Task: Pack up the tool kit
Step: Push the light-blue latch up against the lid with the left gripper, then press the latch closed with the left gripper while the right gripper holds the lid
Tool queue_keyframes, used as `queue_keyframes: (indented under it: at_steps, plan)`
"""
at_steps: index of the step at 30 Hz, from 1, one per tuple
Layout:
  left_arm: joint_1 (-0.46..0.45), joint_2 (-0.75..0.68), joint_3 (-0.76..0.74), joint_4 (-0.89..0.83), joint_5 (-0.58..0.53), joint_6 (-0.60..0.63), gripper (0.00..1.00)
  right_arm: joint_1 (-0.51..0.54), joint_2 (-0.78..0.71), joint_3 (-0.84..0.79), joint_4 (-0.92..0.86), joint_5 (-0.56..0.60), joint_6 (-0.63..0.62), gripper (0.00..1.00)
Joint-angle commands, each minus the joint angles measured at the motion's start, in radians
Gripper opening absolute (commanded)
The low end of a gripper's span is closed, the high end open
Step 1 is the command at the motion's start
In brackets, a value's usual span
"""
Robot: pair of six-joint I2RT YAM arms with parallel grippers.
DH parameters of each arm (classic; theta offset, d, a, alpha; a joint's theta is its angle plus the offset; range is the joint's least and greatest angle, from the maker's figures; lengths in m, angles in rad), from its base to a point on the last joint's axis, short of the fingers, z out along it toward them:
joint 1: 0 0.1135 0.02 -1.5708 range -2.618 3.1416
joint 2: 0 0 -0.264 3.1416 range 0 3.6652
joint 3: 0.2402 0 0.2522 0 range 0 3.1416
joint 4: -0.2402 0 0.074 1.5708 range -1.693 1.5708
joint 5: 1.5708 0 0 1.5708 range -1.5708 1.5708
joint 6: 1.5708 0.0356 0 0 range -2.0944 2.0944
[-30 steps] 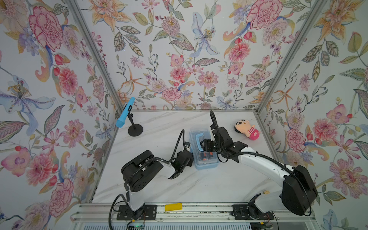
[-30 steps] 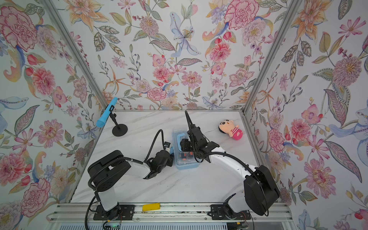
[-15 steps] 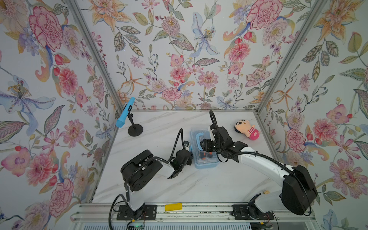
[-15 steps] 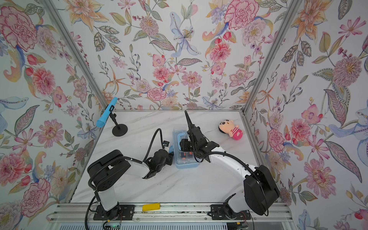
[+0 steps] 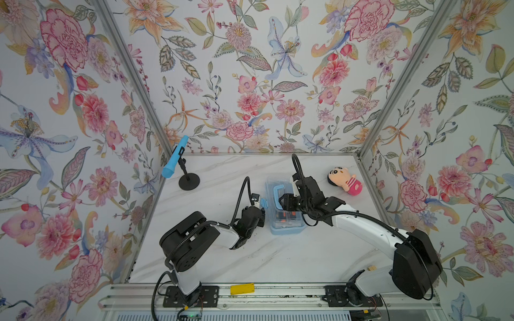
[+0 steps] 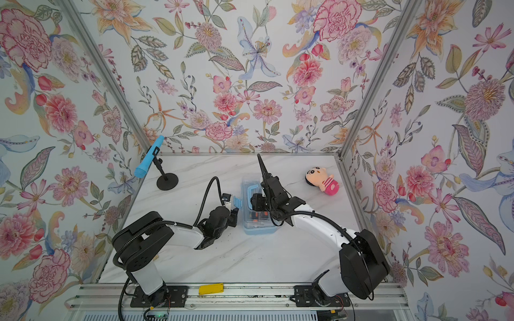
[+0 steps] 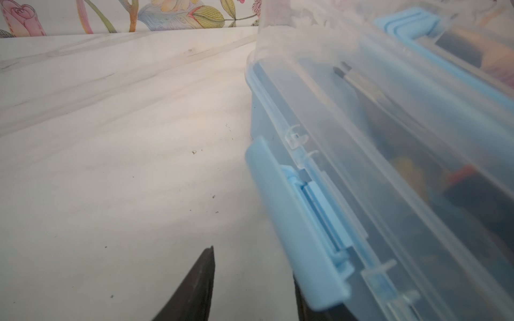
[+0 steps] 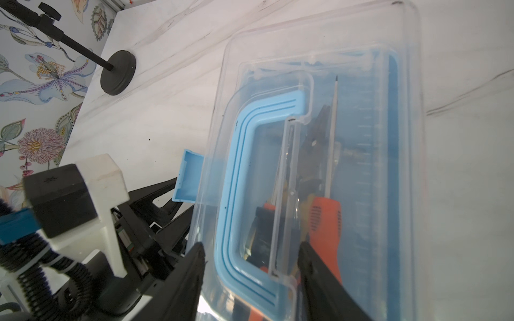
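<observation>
in both top views the box [image 5: 286, 231] [image 6: 258, 229] sits in the middle of the table [image 5: 278, 258], lid on, between my two arms. my left gripper [image 5: 262, 211] is low at its left side, just under the raised blue latch [image 5: 264, 202]. my right gripper [image 5: 281, 204] is over the lid by the handle [image 5: 277, 192]. a doll [image 5: 345, 182] lies well off to the right and a mic [image 5: 174, 159] stands at the far left. from up there i cannot tell how either pair of jaws stands. the left wrist view settles that side: my left jaws are apart with bare marble between them. one finger [image 7: 194, 286] is out over the table and the other is tucked beneath the latch [image 7: 292, 222], which sticks out from the clear lid [image 7: 361, 105]; nothing is gripped. the right wrist view shows what no other does: my right jaws stand wide, straddling the near leg of the handle [image 8: 236, 194] without closing on it. through the lid lie dark pliers [image 8: 313, 144] and an orange screwdriver [image 8: 325, 222]. whether my tips touch the lid i cannot tell.
</observation>
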Motion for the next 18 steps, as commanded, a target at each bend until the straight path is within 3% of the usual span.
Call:
queue_keyframes:
  at_steps: [1, 18]
  plan:
    - [0.012, -0.028, -0.015, 0.028, -0.039, -0.004, 0.48, -0.004, 0.025, 0.014, -0.036, -0.011, -0.01, 0.56]
    - [0.013, -0.076, 0.015, -0.004, -0.045, 0.004, 0.48, -0.005, 0.037, 0.012, -0.034, -0.017, -0.011, 0.56]
